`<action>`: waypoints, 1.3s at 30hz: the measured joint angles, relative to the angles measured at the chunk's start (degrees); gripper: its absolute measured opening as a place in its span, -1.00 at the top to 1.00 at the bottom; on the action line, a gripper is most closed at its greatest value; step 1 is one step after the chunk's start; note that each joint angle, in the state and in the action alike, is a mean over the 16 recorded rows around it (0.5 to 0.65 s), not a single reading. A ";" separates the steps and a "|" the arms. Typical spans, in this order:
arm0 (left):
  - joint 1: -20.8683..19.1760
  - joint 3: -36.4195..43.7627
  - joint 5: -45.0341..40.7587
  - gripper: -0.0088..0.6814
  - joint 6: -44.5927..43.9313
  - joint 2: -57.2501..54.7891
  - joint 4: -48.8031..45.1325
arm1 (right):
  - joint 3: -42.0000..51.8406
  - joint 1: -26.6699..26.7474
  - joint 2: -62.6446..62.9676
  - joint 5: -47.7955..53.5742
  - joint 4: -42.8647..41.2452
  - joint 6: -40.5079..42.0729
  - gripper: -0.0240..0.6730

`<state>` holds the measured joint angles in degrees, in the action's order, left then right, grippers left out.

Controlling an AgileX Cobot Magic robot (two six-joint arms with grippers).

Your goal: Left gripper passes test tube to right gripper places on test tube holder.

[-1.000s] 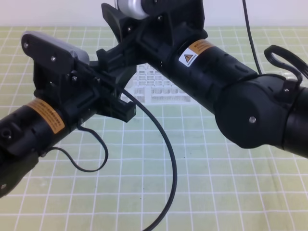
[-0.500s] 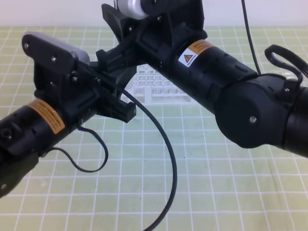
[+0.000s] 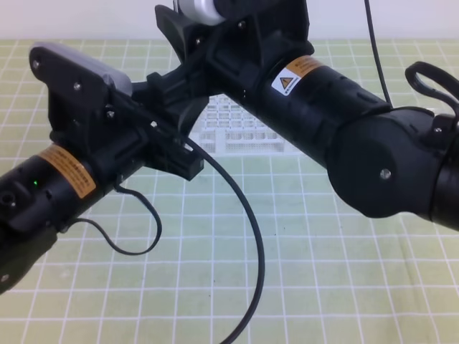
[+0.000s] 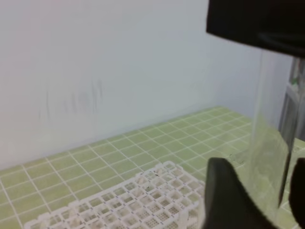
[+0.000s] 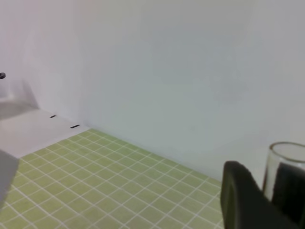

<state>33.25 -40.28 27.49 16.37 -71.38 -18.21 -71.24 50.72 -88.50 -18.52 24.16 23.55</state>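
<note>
In the exterior high view, the left gripper and the right gripper are seen meeting above the green gridded bench, with the white test tube holder partly hidden behind them, farther back. In the left wrist view, the test tube is seen upright at the right, between the left gripper's spread fingers, under the other dark claw. In the right wrist view, the tube's open rim is seen just above the right gripper's fingers.
</note>
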 joint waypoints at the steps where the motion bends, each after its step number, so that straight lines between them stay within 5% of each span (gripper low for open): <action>1: 0.00 0.00 -0.30 0.07 0.02 0.01 0.06 | 0.00 -0.02 0.03 0.06 0.06 0.08 0.67; 8: -0.01 0.00 -3.50 -0.25 0.05 0.13 0.41 | 0.00 -1.07 0.31 0.72 1.08 0.74 0.67; 15: -0.20 0.00 -9.14 -0.28 -0.54 0.27 0.69 | 0.00 -3.47 1.73 3.05 2.11 1.71 0.67; 26: -3.10 3.31 -12.66 0.51 -2.54 0.84 1.21 | 0.19 -6.00 4.75 9.84 2.69 2.78 0.67; 31: -4.94 10.88 -4.18 0.87 -4.64 4.34 4.31 | 0.81 -6.10 5.82 11.79 2.69 2.91 0.67; 39: -6.32 28.83 18.31 0.97 -10.94 11.95 10.32 | 2.13 -6.10 7.24 12.92 2.67 2.92 0.67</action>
<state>26.93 -11.45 45.80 5.44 -59.43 -7.89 -69.11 44.62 -81.25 -5.59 26.83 26.47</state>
